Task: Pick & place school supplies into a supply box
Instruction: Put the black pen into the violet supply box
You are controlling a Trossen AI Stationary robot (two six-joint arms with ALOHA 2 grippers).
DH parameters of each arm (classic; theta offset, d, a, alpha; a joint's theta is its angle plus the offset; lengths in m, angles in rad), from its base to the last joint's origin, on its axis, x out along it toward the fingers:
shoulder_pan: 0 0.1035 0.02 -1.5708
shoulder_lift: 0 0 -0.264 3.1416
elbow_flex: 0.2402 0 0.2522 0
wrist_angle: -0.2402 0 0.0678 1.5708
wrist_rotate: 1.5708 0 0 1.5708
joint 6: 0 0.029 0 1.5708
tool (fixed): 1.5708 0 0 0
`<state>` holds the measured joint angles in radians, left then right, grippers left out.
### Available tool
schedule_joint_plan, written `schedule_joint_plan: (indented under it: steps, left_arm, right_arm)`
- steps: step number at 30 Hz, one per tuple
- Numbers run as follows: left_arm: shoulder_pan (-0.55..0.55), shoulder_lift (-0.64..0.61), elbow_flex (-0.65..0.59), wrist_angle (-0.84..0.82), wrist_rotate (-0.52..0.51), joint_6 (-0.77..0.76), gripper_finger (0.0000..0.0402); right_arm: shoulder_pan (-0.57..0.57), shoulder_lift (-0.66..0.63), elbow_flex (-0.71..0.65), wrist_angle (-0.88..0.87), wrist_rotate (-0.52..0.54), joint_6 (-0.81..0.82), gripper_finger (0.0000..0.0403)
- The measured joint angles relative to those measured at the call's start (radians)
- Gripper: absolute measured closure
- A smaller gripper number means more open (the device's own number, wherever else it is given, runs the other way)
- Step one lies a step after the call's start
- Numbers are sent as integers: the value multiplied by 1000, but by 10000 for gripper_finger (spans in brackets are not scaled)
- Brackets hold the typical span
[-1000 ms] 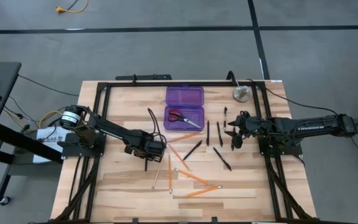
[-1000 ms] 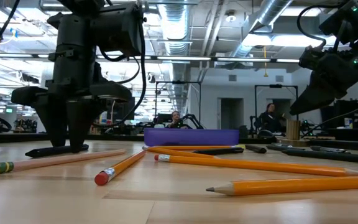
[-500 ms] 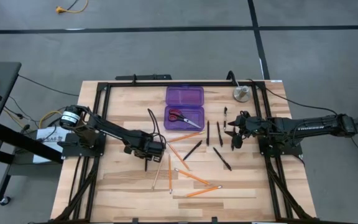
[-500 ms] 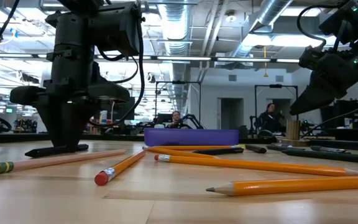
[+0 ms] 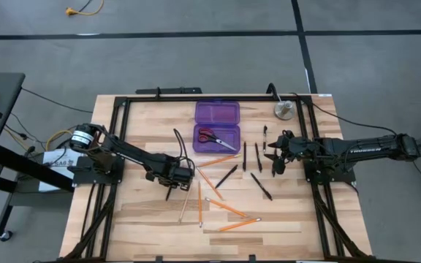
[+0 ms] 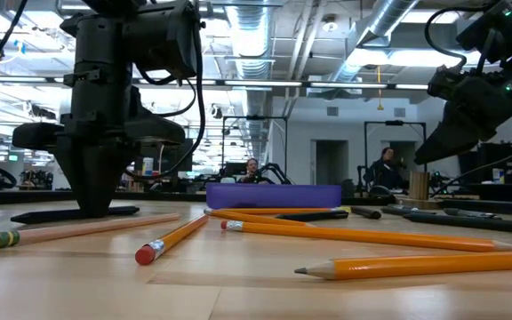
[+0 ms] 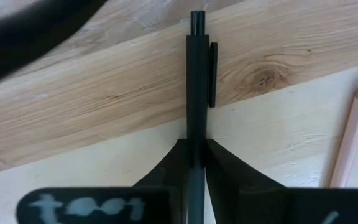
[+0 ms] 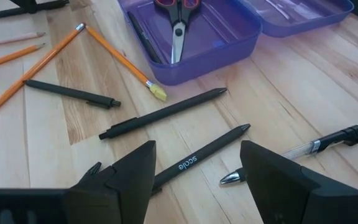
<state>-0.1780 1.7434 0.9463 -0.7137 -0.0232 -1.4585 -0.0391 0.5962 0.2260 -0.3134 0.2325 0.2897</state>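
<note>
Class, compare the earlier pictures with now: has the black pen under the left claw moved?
Yes. In the low view the black pen, gripped by the left claw, has turned in place.

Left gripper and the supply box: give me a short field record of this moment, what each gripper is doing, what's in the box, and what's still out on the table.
left gripper: down at the table, fingers closed on a black pen
right gripper: open, holding nothing, above the pens right of the box
supply box: open, lid folded back
in box: red-handled scissors
still on table: orange pencils, pale wooden pencil, several black pens
silver disc: far right corner of the table
</note>
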Motion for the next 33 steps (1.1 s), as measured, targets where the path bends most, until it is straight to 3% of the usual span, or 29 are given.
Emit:
schedule_joint_plan:
  steps: [3,8,13,18,25,33]
  left_arm:
    - [0,-24,-2,-1,-16,9,379]
    - [12,-80,-4,-10,-139,37,379]
    - [58,-125,9,-20,-141,150,381]
    - [139,-129,127,-100,-193,404,381]
    - [268,-123,371,-171,-345,846,381]
    - [394,-17,575,-165,-379,1276,381]
  right_arm:
    - [0,0,0,0,0,0,173]
    - [0,0,0,1,0,0,173]
    - [0,0,0,4,0,0,173]
    - [0,0,0,4,0,0,173]
    - [0,0,0,6,0,0,173]
    - [0,0,0,7,1,0,173]
